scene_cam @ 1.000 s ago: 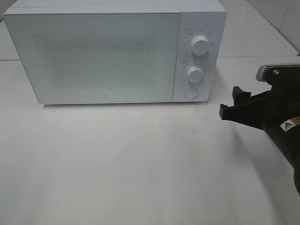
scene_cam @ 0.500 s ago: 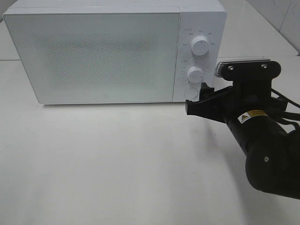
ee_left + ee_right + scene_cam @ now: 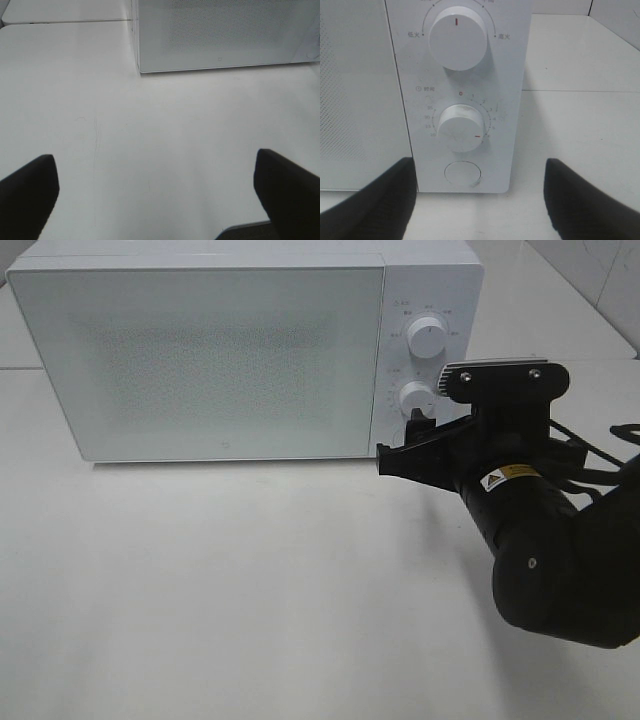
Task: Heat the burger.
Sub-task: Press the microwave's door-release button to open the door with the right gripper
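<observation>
The burger is out of view; the white microwave point(image 3: 220, 350) stands with its door shut. My right gripper point(image 3: 400, 445) is open and empty, just in front of the control panel's lower end. In the right wrist view its fingers point(image 3: 380, 205) flank the round door button point(image 3: 463, 174), below the timer knob point(image 3: 461, 128) and the power knob point(image 3: 457, 37). My left gripper point(image 3: 160, 195) is open with nothing between its fingers, over bare table in front of the microwave's point(image 3: 225, 35) left corner. It does not show in the exterior high view.
The white table point(image 3: 200, 590) stretches in front of the microwave. A seam between table tops point(image 3: 65, 21) runs behind the microwave's left side. The right arm's black body point(image 3: 550, 560) fills the table's right side.
My right arm has swung left from the table's right edge to the microwave's control panel. Its jaws kept the same spread. The microwave has not moved.
</observation>
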`<action>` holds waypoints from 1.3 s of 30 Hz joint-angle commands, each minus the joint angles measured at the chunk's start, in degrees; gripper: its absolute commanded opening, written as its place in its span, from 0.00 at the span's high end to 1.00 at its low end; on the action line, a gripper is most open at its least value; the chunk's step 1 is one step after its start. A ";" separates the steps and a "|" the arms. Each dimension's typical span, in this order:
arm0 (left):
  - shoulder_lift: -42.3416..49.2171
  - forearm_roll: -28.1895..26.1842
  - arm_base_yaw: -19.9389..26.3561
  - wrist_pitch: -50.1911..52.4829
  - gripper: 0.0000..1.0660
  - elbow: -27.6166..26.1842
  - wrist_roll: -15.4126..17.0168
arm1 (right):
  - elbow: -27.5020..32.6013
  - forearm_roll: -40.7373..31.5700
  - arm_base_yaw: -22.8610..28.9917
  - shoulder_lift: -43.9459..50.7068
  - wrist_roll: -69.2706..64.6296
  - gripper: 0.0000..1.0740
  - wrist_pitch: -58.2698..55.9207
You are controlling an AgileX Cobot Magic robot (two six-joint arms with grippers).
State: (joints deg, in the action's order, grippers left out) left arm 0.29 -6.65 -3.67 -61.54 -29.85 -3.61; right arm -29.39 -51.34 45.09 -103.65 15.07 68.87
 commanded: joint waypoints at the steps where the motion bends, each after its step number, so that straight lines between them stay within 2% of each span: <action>1: 0.74 -0.46 0.17 0.11 0.08 0.23 0.29 | -0.57 0.40 0.06 0.17 -0.63 0.34 -0.40; 8: 0.74 -0.46 0.17 0.11 0.08 0.23 0.29 | -0.57 0.40 0.06 0.17 -17.13 0.35 -2.52; 12: 0.74 -0.46 0.17 0.11 0.08 0.23 0.29 | -0.57 0.40 0.06 0.17 -33.40 0.41 -4.47; 13: 0.74 -0.46 0.17 0.11 0.08 0.23 0.29 | -0.57 0.40 0.06 0.17 -33.40 0.41 -4.47; 15: 0.74 -0.46 0.17 0.11 0.08 0.23 0.29 | -0.57 0.40 0.06 0.17 -45.44 0.48 -5.96; 16: 0.74 -0.46 0.17 0.11 0.08 0.23 0.29 | -0.57 0.40 0.06 0.17 -45.44 0.48 -5.96; 18: 0.74 -0.46 0.17 0.11 0.08 0.23 0.29 | -0.57 0.40 0.06 0.17 -57.18 0.56 -7.05; 19: 0.74 -0.46 0.17 0.11 0.08 0.23 0.29 | -0.57 0.40 0.06 0.17 -57.18 0.56 -7.05; 20: 0.74 -0.46 0.17 0.11 0.08 0.23 0.29 | -0.57 0.40 0.06 0.17 -64.06 0.63 -7.56; 22: 0.74 -0.46 0.17 0.11 0.08 0.23 0.29 | -0.57 0.40 0.06 0.17 -67.55 0.67 -7.91; 23: 0.74 -0.46 0.17 0.11 0.08 0.23 0.29 | -0.57 0.40 0.06 0.17 -74.08 0.75 -8.82; 25: 0.74 -0.46 0.17 0.11 0.08 0.23 0.29 | -0.57 0.40 0.06 0.17 -76.32 0.78 -9.22; 26: 0.74 -0.46 0.17 0.11 0.08 0.23 0.29 | -0.57 0.40 0.06 0.17 -81.25 0.85 -10.37; 27: 0.74 -0.46 0.17 0.11 0.08 0.23 0.29 | -0.57 0.40 0.06 0.17 -81.25 0.85 -10.37; 28: 0.74 -0.46 0.17 0.11 0.08 0.23 0.29 | -0.57 0.40 0.06 0.17 -85.77 0.93 -11.12; 31: 0.74 -0.46 0.17 0.11 0.08 0.23 0.29 | -0.57 0.63 -0.11 0.17 -89.84 1.00 -11.46; 39: 0.74 -0.46 0.17 0.11 0.08 0.23 0.29 | -0.57 0.57 -0.11 0.17 -90.76 1.00 -11.57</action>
State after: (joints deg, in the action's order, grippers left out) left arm 0.29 -6.65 -3.67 -61.54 -29.85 -3.61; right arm -29.39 -51.34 45.09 -103.71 -75.52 57.30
